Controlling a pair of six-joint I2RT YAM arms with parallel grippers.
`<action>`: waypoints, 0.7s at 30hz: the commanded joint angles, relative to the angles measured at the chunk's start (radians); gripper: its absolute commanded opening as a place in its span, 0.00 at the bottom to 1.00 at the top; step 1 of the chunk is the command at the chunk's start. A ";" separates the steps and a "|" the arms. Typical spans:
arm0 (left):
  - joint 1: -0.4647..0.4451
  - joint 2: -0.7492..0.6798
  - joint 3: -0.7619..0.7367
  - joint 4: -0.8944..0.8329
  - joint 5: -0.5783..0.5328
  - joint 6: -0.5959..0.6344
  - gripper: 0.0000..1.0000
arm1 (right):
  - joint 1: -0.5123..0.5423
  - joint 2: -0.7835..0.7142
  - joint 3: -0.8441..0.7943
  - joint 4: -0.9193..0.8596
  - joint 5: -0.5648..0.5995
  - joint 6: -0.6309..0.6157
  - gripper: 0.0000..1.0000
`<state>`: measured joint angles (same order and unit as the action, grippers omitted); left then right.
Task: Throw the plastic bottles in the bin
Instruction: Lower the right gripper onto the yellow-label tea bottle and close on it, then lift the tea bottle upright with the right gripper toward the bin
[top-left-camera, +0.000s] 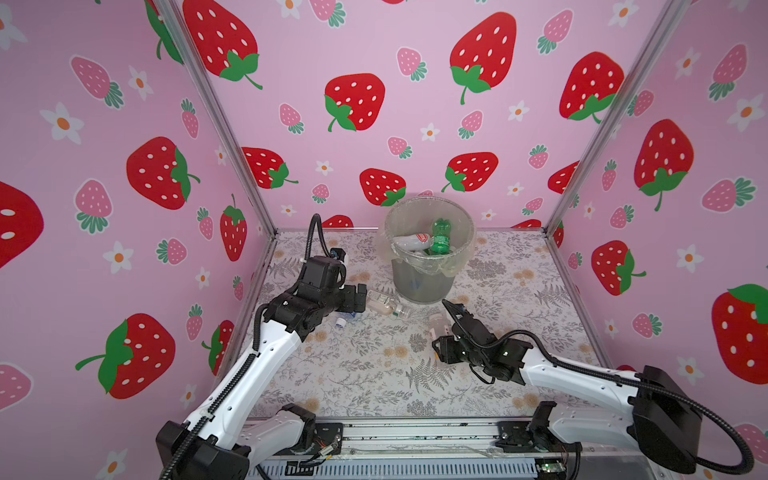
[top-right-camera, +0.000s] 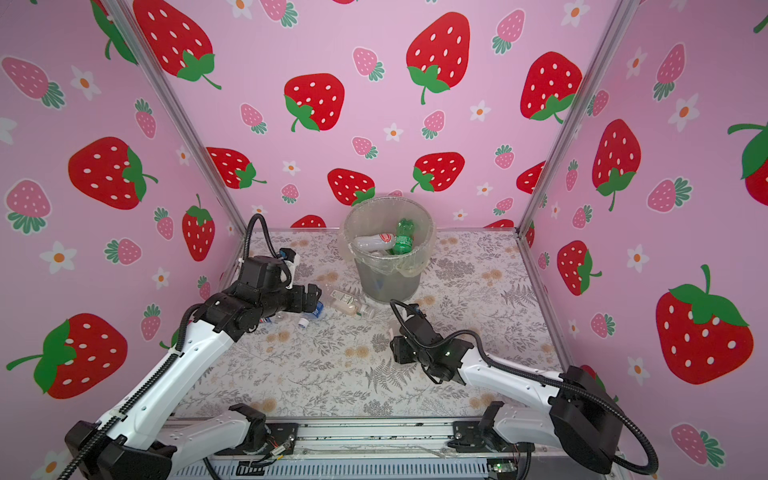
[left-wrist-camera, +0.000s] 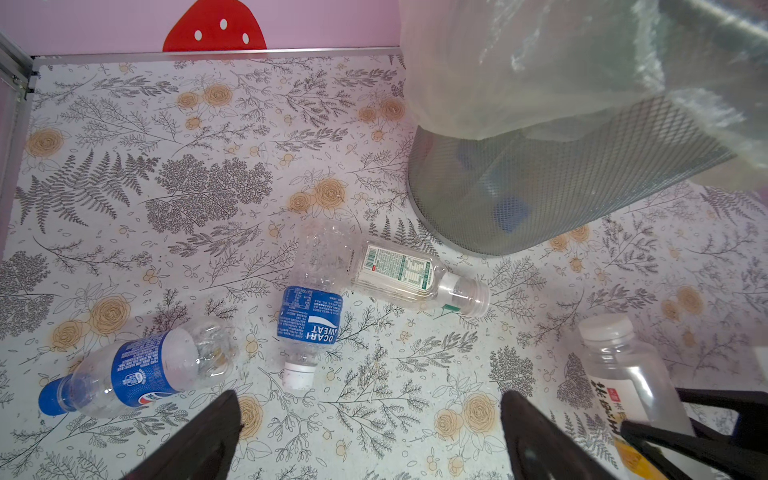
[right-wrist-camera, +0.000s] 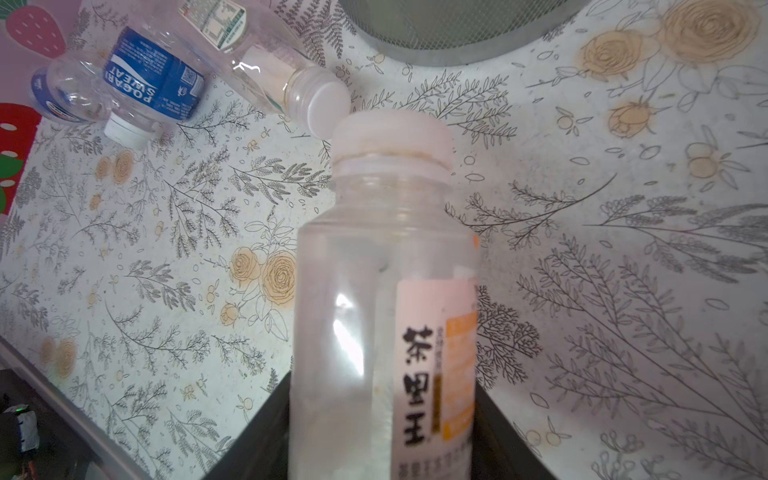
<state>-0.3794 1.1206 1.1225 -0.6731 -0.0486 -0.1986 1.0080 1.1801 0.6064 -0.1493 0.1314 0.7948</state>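
Observation:
My right gripper (right-wrist-camera: 382, 380) is shut on a clear bottle (right-wrist-camera: 386, 291) with a white cap and an orange-and-white label; the same held bottle (top-left-camera: 439, 321) sits just in front of the bin (top-left-camera: 428, 286). The round grey bin has a clear liner and holds a green bottle (top-left-camera: 440, 237) and a whitish one (top-left-camera: 409, 242). My left gripper (left-wrist-camera: 370, 399) is open over bare table. Ahead of it lie a Pocari Sweat bottle (left-wrist-camera: 309, 316), a clear bottle (left-wrist-camera: 399, 270) with a green-and-white label, and a blue-capped bottle (left-wrist-camera: 137, 370).
Pink strawberry walls with aluminium posts (top-left-camera: 232, 141) close the table on three sides. A metal rail (top-left-camera: 415, 432) runs along the front edge between the arm bases. The loose bottles lie between the left wall and the bin.

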 joint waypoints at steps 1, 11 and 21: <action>0.005 0.002 0.031 -0.031 0.006 0.002 0.99 | 0.006 -0.047 -0.016 -0.056 0.060 0.032 0.55; 0.005 -0.002 0.023 -0.018 -0.013 -0.002 0.99 | 0.001 -0.155 0.004 -0.135 0.146 0.015 0.56; 0.006 0.010 0.021 -0.018 -0.018 0.000 0.99 | -0.081 -0.184 0.083 -0.245 0.198 -0.070 0.57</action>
<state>-0.3794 1.1210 1.1225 -0.6811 -0.0525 -0.2050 0.9554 1.0138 0.6502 -0.3439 0.2878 0.7605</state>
